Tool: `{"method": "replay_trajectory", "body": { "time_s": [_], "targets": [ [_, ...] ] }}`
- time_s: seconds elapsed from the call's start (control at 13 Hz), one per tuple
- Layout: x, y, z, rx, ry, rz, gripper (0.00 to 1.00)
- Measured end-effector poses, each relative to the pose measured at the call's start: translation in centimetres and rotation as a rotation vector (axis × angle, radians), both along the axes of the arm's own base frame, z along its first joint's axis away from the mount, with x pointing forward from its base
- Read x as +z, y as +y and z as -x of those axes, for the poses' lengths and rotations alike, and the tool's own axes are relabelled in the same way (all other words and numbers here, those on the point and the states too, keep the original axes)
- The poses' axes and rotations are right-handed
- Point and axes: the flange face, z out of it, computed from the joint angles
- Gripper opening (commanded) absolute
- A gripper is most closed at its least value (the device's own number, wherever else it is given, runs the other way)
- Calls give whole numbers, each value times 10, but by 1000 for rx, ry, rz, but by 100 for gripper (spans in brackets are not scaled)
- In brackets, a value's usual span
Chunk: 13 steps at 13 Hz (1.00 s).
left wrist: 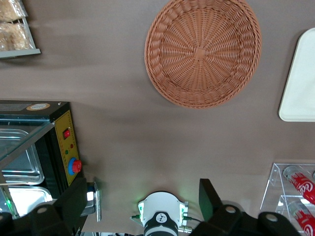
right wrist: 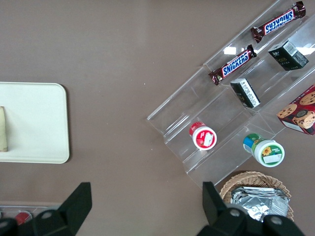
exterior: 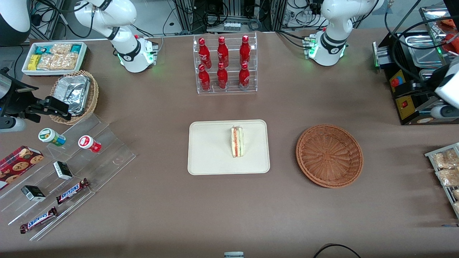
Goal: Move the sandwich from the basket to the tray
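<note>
The sandwich [exterior: 237, 142], a pale wedge with red and green layers on its edge, stands on the cream tray [exterior: 211, 150] in the middle of the table. An end of the sandwich [right wrist: 2, 129] also shows in the right wrist view, on the tray [right wrist: 34, 123]. The reddish-brown wicker basket [exterior: 329, 156] sits beside the tray toward the working arm's end, with nothing in it. My gripper [left wrist: 141, 184] hangs high over the table, looking down on the basket [left wrist: 203, 51] and a corner of the tray [left wrist: 300, 78]. It is open, with nothing between its fingers.
A clear rack of red bottles [exterior: 226, 64] stands farther from the front camera than the tray. A black machine with a red button [exterior: 405, 96] and a rack of snack packets [exterior: 444, 168] occupy the working arm's end. Snack shelves [exterior: 64, 172] lie toward the parked arm's end.
</note>
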Motion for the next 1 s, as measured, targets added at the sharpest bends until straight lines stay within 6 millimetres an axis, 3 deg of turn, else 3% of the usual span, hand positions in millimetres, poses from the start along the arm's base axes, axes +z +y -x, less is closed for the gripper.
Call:
{"method": "replay_trajectory", "body": {
  "time_s": [0.38,1.0],
  "targets": [
    [1,-21,20,-36,11,-6,100],
    [4,-3,19,2,-8,5,100]
  ]
}}
